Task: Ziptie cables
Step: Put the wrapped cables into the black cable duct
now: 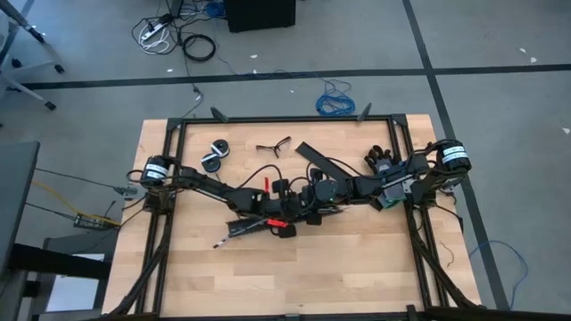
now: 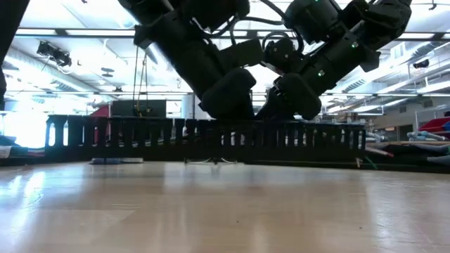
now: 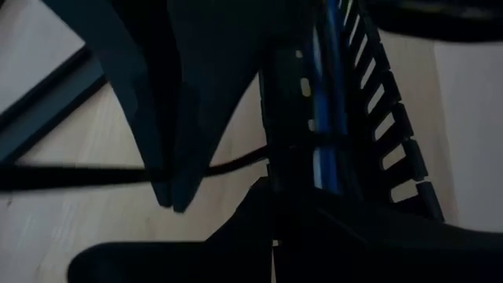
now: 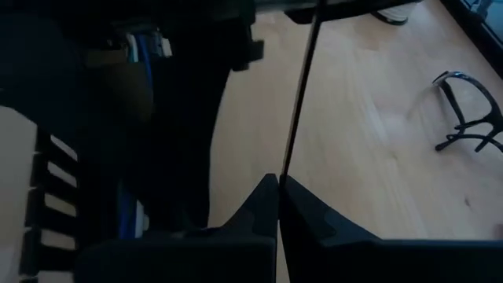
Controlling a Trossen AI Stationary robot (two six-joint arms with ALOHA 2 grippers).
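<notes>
Right gripper, shut, pinches a needle-thin straight black plastic ziptie whose long axis runs straight ahead of its tips. Left gripper, also shut, grips a thin black strand beside a slotted black cable duct holding blue wires; both meet mid-table, equally near.
</notes>
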